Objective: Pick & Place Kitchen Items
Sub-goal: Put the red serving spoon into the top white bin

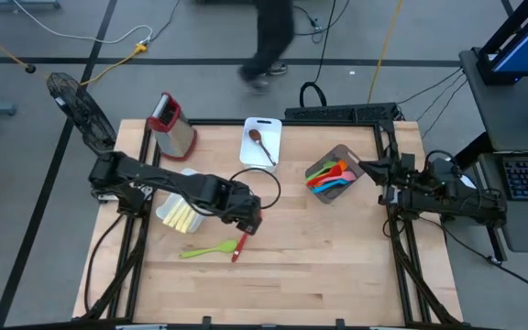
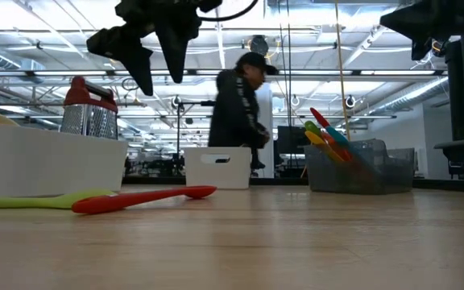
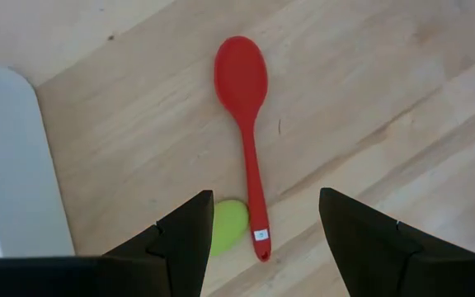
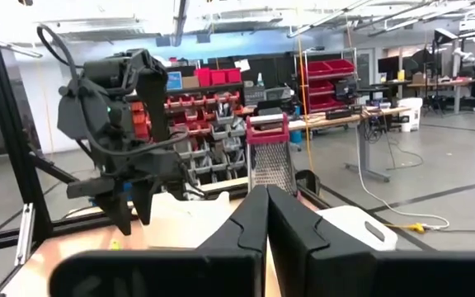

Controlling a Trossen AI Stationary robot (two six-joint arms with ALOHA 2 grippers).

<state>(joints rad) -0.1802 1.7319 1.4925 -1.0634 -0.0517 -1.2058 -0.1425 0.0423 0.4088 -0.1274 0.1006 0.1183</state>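
A red spoon [image 1: 238, 247] [image 3: 250, 140] lies flat on the wooden table near the middle, its bowl toward the far edge. A green spatula [image 1: 203, 248] [image 2: 31, 201] lies beside it, and its end [image 3: 228, 227] almost meets the spoon's handle. My left gripper [image 1: 246, 222] [image 3: 264, 202] hangs open above the spoon, pointing steeply down, one finger on each side of the handle end and well clear of it [image 2: 155, 64]. My right gripper [image 1: 367, 168] [image 4: 267, 214] waits shut at the table's right edge, raised and pointing roughly level.
A white bin [image 1: 180, 213] of pale-yellow-handled cutlery stands just left of the left gripper. At the back are a steel grater with a red top [image 1: 170, 124], a white bin [image 1: 261, 142] holding a brown spoon, and a grey bin [image 1: 335, 174] of coloured utensils. A person [image 2: 244, 113] walks beyond the table.
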